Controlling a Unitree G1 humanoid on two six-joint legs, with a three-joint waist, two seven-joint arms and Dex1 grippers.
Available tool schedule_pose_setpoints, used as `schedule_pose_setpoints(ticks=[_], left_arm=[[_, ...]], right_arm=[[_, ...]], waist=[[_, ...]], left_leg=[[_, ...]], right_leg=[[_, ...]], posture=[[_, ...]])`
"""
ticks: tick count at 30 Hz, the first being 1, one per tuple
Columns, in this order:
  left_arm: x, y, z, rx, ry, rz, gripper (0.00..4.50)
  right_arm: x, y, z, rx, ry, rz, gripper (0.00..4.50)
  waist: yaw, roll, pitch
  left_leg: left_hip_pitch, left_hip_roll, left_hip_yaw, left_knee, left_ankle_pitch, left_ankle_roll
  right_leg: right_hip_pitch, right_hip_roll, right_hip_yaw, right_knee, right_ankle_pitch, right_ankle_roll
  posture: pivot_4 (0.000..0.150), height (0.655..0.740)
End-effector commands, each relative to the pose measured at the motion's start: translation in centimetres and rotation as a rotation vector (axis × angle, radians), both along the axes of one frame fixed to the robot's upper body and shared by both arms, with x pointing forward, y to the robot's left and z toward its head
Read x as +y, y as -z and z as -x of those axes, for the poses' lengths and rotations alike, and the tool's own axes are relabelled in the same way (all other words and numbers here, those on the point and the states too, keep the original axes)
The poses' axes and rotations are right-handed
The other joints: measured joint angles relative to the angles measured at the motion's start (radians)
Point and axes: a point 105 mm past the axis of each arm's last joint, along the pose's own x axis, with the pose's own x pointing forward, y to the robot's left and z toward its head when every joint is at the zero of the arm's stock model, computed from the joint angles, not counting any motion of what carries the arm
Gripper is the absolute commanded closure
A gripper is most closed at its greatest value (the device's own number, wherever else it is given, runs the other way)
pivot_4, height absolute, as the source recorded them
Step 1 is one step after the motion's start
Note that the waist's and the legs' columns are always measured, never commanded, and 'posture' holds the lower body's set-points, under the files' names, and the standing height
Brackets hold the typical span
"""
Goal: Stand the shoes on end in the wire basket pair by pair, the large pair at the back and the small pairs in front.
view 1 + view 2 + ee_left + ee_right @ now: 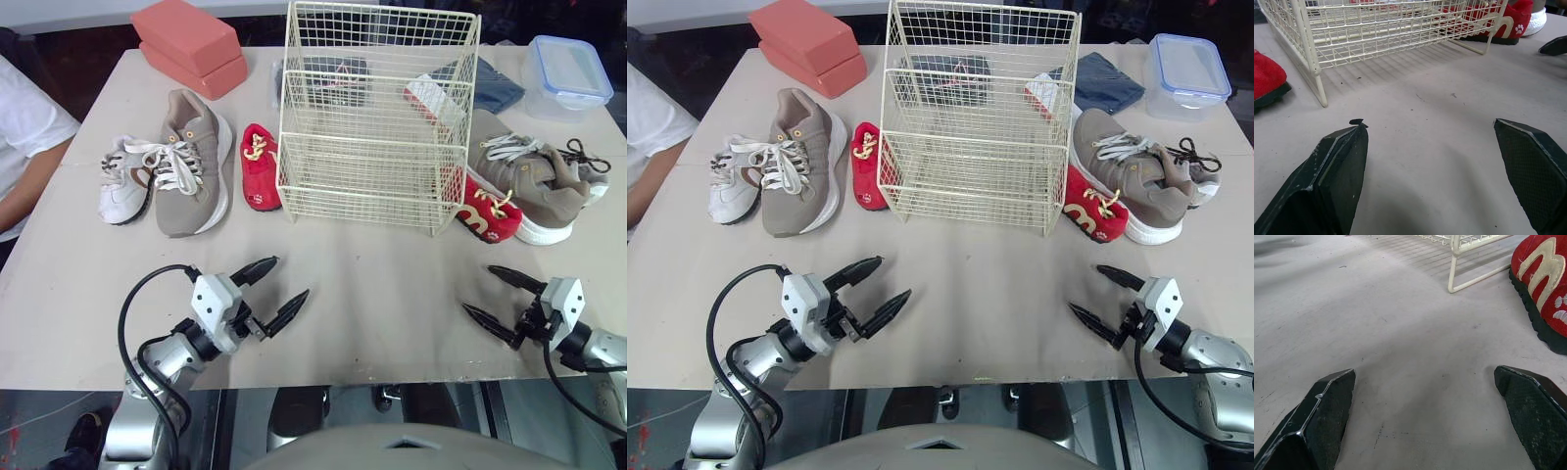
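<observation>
A cream wire basket (377, 117) stands empty at the table's middle back. Left of it lie a small red shoe (260, 164), a large taupe sneaker (194, 162) and a small white sneaker (125, 179). Right of the basket lie the other red shoe (485, 212), a second large taupe sneaker (529, 181) and a grey-white small shoe (586, 168) partly behind it. My left gripper (270, 287) hovers open near the front edge, pointing toward the basket (1376, 29). My right gripper (502, 300) is open at the front right, close to the red shoe (1542, 289).
Two pink foam blocks (189, 45) sit at the back left. A lidded plastic box (568, 74) and folded denim cloth (490, 86) lie at the back right. A dark item (323, 78) lies behind the basket. A person's arm in a white sleeve (24, 147) rests at the left edge.
</observation>
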Motion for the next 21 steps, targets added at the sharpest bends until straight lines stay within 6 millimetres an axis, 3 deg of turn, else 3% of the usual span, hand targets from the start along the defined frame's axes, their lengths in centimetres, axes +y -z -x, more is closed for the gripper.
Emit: schedule_pose_setpoints(ticks=[1, 21], left_arm=[[-0.2, -0.34, 0.17, -0.026, 0.005, 0.003, 0.07], [-0.01, -0.14, 0.15, -0.023, 0.022, 0.005, 0.07]], right_arm=[[-0.35, -0.74, -0.11, -0.036, 0.003, 0.008, 0.0], [-0.59, -1.02, -0.32, -0.061, 0.021, 0.004, 0.0]], waist=[[0.0, 0.0, 0.0], [0.0, 0.0, 0.0]], left_leg=[[0.0, 0.0, 0.0, 0.0, 0.0, 0.0], [0.0, 0.0, 0.0, 0.0, 0.0, 0.0]], right_leg=[[0.0, 0.0, 0.0, 0.0, 0.0, 0.0], [0.0, 0.0, 0.0, 0.0, 0.001, 0.001]], posture=[[0.15, 0.686], [0.15, 0.686]])
